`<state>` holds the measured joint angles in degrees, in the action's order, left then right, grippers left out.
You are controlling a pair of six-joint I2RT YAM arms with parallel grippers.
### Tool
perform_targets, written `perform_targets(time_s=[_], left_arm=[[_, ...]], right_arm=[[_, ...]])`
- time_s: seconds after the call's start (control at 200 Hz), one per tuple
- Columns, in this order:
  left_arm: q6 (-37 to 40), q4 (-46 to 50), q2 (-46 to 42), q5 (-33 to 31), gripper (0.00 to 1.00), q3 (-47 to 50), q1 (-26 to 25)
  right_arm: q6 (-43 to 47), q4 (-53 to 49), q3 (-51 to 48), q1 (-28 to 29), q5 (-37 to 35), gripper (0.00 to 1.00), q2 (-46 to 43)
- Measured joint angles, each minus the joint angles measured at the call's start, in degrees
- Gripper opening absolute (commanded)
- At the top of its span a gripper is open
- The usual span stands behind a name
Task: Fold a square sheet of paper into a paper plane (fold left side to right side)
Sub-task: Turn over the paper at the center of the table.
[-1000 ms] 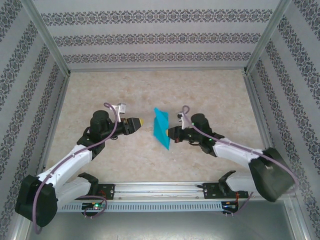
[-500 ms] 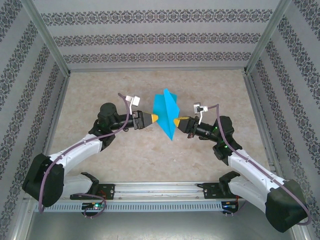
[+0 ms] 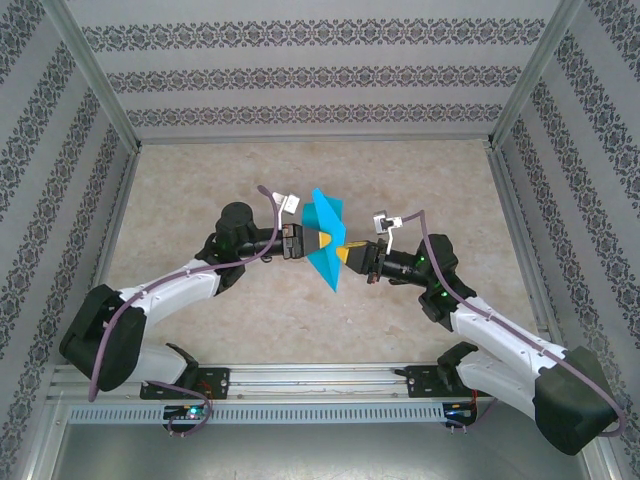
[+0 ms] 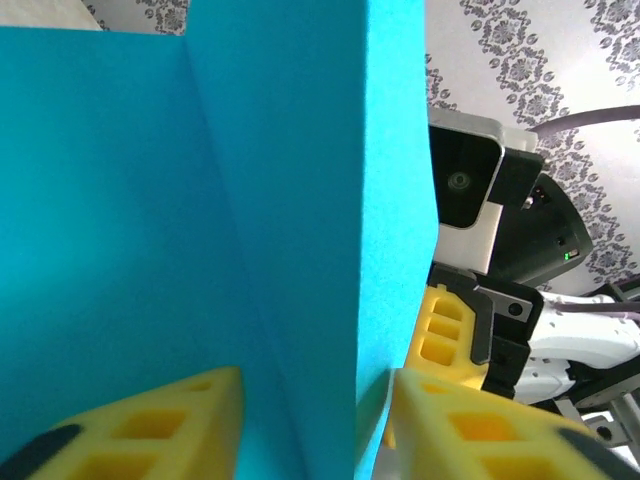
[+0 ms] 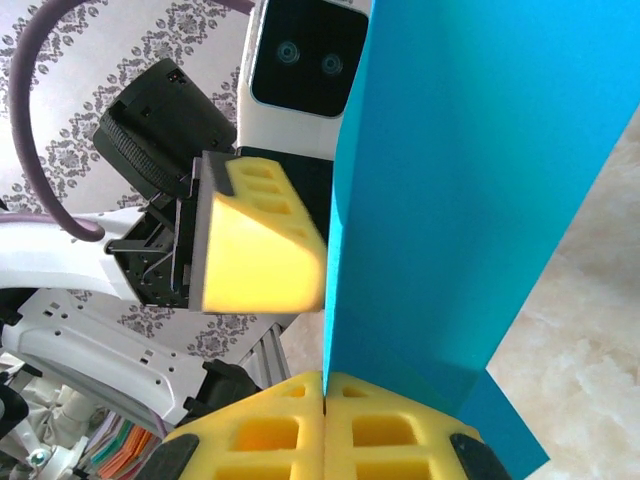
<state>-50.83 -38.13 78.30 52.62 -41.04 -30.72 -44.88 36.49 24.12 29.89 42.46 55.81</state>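
Thin turquoise-blue square sheet of paper (image 3: pixel 328 215), partly folded, held above the marbled table (image 3: pixel 200 180) centre.
The right gripper (image 3: pixel 343 256), at its 4 o'clock, pinches the edge between closed yellow pads; the left gripper (image 3: pixel 323 243), at 9 o'clock, straddles a flap, jaws apart.

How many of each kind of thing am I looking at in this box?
Robot arms: 2 (left arm, right arm)
Yellow-tipped tools: 2 (left tool, right tool)
Paper: 1 (folded blue paper)
Total: 5
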Motion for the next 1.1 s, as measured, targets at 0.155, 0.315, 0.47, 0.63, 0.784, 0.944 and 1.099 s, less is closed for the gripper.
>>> perform_targets(time_s=[0.155, 0.315, 0.47, 0.63, 0.784, 0.944, 1.099], left_arm=[[0.94, -0.13, 0.02, -0.61, 0.09, -0.5, -0.09], [1.25, -0.09, 0.02, -1.27, 0.0, -0.57, -0.37], [2.23, 0.46, -0.26, -3.58, 0.0, -0.57, -0.42], [5.97, 4.5, -2.93, -8.59, 0.0, -0.55, -0.39], [10.86, 9.44, -5.97, -14.51, 0.0, -0.5, 0.37], [14.05, 13.25, -5.99, -16.92, 0.0, -0.5, 2.71], [14.43, 13.29, -3.5, -16.39, 0.0, -0.5, 4.24]], right_arm=[[-0.07, 0.0, -0.59, -0.02, -1.14, 0.02, -0.09], [-0.76, -0.33, -1.62, -0.52, -2.47, 0.12, -0.9], [-1.86, -2.03, -1.81, -1.92, -3.02, 0.37, -2.21], [-1.14, -9.92, -1.81, -4.48, -5.9, 0.52, -7.43], [1.64, -25.9, 0.11, -6.97, -9.75, 0.64, -12.79], [3.34, -37.42, 0.5, -8.66, -11.23, 0.81, -15.32], [3.76, -42.51, -0.59, -10.27, -11.8, 0.93, -20.52]])
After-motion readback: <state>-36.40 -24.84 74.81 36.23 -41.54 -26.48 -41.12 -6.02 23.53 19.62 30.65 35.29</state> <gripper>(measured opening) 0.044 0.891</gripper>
